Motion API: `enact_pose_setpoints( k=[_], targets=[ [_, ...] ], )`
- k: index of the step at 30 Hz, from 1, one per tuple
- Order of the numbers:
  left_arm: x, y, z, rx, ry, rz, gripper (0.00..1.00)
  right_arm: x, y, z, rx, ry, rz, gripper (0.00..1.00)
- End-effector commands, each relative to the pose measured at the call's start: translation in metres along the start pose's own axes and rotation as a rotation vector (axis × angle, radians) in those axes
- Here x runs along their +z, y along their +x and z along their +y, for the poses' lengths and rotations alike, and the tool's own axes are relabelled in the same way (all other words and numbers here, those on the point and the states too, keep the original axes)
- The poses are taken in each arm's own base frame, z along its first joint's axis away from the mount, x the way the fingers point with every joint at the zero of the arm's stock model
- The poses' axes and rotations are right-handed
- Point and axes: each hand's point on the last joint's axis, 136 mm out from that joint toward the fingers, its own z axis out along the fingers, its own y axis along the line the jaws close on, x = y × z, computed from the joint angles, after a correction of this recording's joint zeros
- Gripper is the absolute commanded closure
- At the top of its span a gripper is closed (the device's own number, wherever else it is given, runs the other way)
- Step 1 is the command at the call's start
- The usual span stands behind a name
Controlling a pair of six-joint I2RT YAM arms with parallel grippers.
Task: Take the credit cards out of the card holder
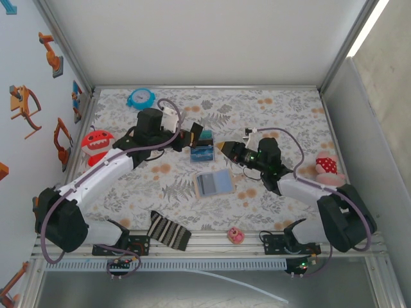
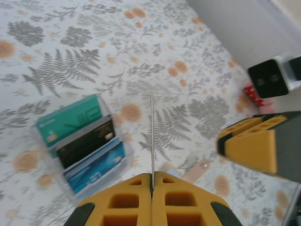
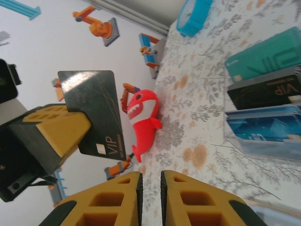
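Left pincer is clamped on a black card. Facing it closely, the right pincer is slightly parted and empty. A clear stand of cards crowds just beneath both. The card holder lies open nearer the bases, with the clear stand just beyond.

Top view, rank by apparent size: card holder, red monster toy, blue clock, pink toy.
1. card holder and red monster toy: they look about alike, so not ranked against each other.
2. blue clock.
3. pink toy: clearly smallest.
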Motion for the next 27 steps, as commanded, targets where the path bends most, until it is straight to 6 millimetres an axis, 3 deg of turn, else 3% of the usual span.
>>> enact_pose_setpoints(
  k=[1, 8, 14, 19, 27],
  targets=[
    [-0.003, 0.023, 0.023, 0.15, -0.097, 0.158, 1.0, -0.013, -0.002, -0.016, -0.099, 0.196, 0.018, 0.81],
    [0.015, 0.011, 0.037, 0.343, -0.107, 0.244, 1.0, -0.054, -0.008, -0.047, -0.195, 0.549, 0.035, 0.77],
    [0.039, 0.012, 0.05, 0.497, -0.08, 0.374, 1.0, -0.077, -0.01, -0.06, -0.255, 0.727, 0.057, 0.73],
    [0.06, 0.018, 0.059, 0.608, -0.034, 0.464, 1.0, -0.086, -0.009, -0.064, -0.286, 0.804, 0.072, 0.69],
    [0.079, 0.025, 0.057, 0.775, 0.078, 0.485, 1.0, -0.085, -0.008, -0.06, -0.31, 0.806, 0.079, 0.64]
  ],
)
